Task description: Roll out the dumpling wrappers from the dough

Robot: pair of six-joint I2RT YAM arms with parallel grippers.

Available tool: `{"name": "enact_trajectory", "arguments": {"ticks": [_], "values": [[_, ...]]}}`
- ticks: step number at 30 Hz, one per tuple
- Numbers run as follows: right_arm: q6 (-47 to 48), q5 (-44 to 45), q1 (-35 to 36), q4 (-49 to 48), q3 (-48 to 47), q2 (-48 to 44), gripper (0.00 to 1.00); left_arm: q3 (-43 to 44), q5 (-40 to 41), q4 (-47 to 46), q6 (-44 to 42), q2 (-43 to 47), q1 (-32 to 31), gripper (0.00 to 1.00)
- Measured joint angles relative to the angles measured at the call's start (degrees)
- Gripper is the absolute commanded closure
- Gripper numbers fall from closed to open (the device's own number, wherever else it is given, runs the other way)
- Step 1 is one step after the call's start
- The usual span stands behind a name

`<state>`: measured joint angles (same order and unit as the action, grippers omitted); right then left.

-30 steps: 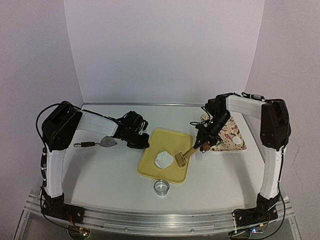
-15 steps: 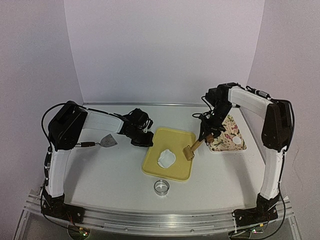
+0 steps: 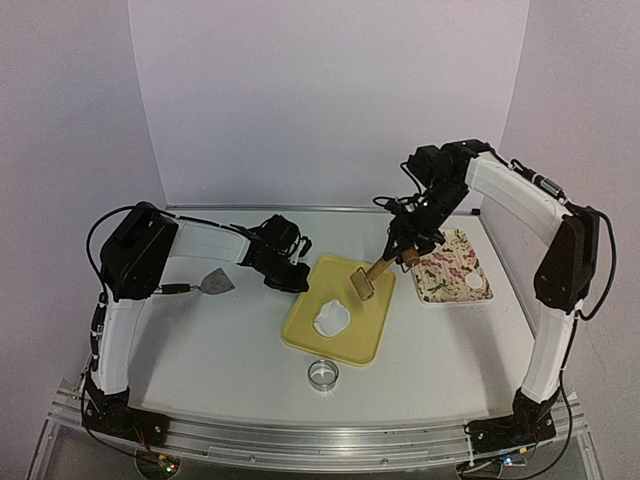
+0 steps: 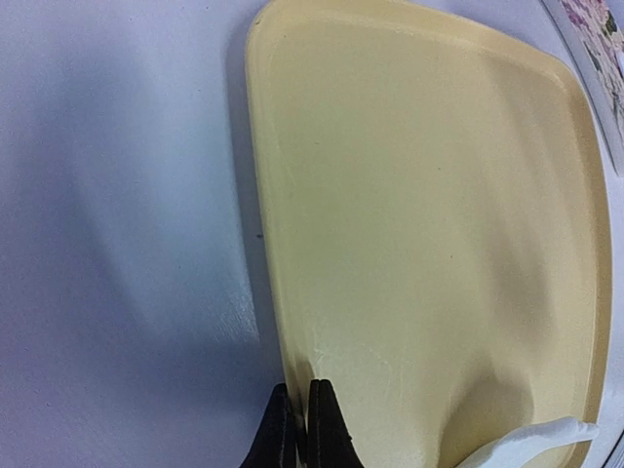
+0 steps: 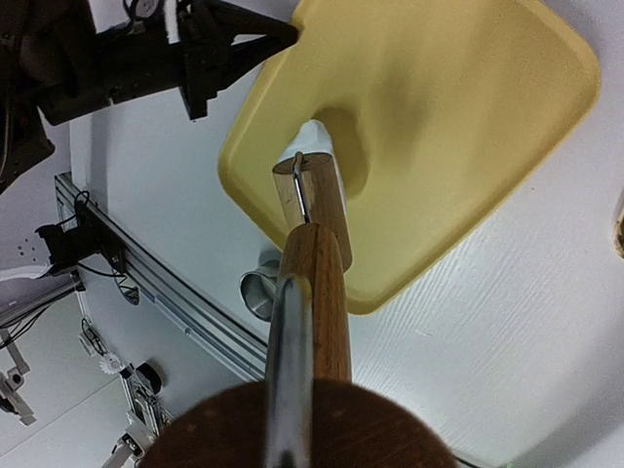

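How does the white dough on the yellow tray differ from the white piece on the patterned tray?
The dough is larger and ragged-edged; the dumpling wrapper is a small neat round disc. The dough lies on the plain yellow tray, the wrapper on the floral tray. Both are white.

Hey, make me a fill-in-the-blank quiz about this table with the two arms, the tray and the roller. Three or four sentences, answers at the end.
The right gripper holds the wooden roller by its ____.
The lump of dough lies on the ____ tray.
The floral plate holds ____ dumpling wrapper.
The left gripper, at the tray's edge, is ____.
Missing words: handle; yellow; one; shut.
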<state>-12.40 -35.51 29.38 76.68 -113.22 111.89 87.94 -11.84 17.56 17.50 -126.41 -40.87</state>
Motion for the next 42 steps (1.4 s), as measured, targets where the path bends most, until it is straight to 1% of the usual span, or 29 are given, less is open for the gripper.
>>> {"name": "enact_trajectory", "arguments": {"ticks": [4, 8, 12, 16, 22, 29, 35, 42], "values": [[-0.37, -1.56, 3.41, -0.48, -2.75, 3.34, 1.0, 0.0, 0.0, 0.0, -0.65, 0.0, -0.03, 1.0], [-0.56, -2.23, 5.82, -1.51, -4.41, 8.87, 1.0, -0.12, 0.01, -0.19, -0.79, 0.0, -0.13, 1.0], [-0.56, -2.61, 6.56, -2.64, -4.82, 13.55, 1.0, -0.52, 0.01, -0.75, -0.76, 0.09, -0.13, 1.0], [-0.47, -2.98, 6.56, -3.59, -4.97, 16.22, 1.0, -1.14, 0.05, -1.57, -0.57, 0.34, -0.18, 1.0], [-0.47, -1.77, 6.56, -3.85, -4.86, 16.95, 1.0, -1.51, 0.29, -2.05, -0.52, 0.49, -0.23, 1.0], [-0.5, -0.17, 6.55, -4.98, -2.51, 16.93, 1.0, -2.69, 0.91, -3.51, 0.19, 0.93, -0.4, 1.0], [-0.75, -0.58, 5.56, -5.95, -0.79, 16.38, 1.0, -4.59, 1.55, -5.67, 0.45, 1.67, -0.59, 1.0], [-0.36, -2.76, 2.63, -5.93, 0.78, 16.35, 1.0, -7.14, 2.37, -8.2, 0.95, 2.71, -0.76, 1.0]]}}
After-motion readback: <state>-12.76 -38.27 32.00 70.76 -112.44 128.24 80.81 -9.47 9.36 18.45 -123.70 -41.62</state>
